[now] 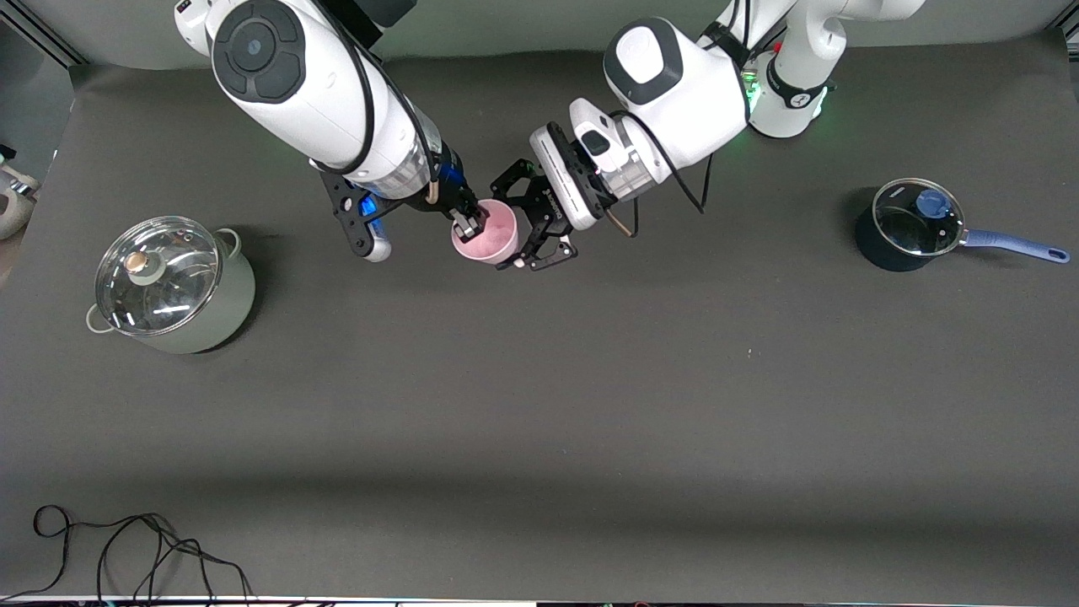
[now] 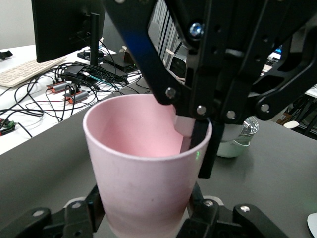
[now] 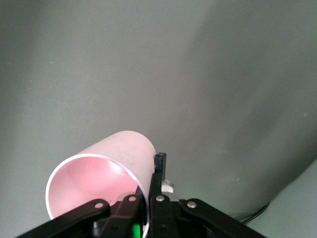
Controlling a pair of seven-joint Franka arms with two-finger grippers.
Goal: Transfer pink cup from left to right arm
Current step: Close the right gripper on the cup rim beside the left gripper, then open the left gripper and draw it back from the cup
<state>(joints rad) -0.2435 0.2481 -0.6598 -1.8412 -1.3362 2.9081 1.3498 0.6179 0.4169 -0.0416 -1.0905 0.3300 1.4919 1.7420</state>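
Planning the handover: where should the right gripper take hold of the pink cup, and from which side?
The rim, from above its open mouth, one finger inside the wall, one outside. The pink cup is upright and the left gripper clasps its lower body; the right gripper pinches the rim.

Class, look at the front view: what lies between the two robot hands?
The pink cup, between the right hand on its rim and the left hand around its body.
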